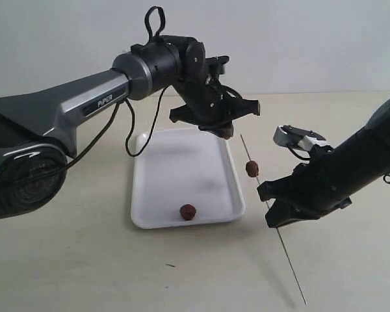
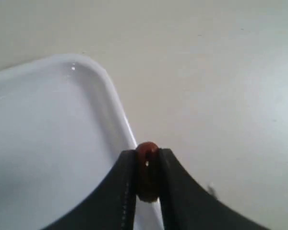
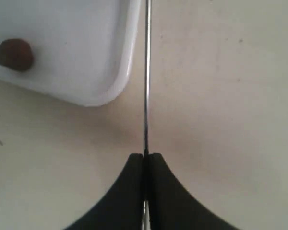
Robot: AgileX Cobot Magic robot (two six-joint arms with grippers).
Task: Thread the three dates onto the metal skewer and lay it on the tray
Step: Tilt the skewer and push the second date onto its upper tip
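Metal skewer (image 1: 289, 260) is slanting up from the right gripper (image 1: 271, 209) clamping it beside the tray (image 1: 182, 162), one date (image 1: 251, 168) threaded, tip pointing toward the left gripper (image 1: 223, 129), which is pinching a second date (image 2: 147, 152) just off that tip, third date (image 1: 188, 211) lying in the tray.
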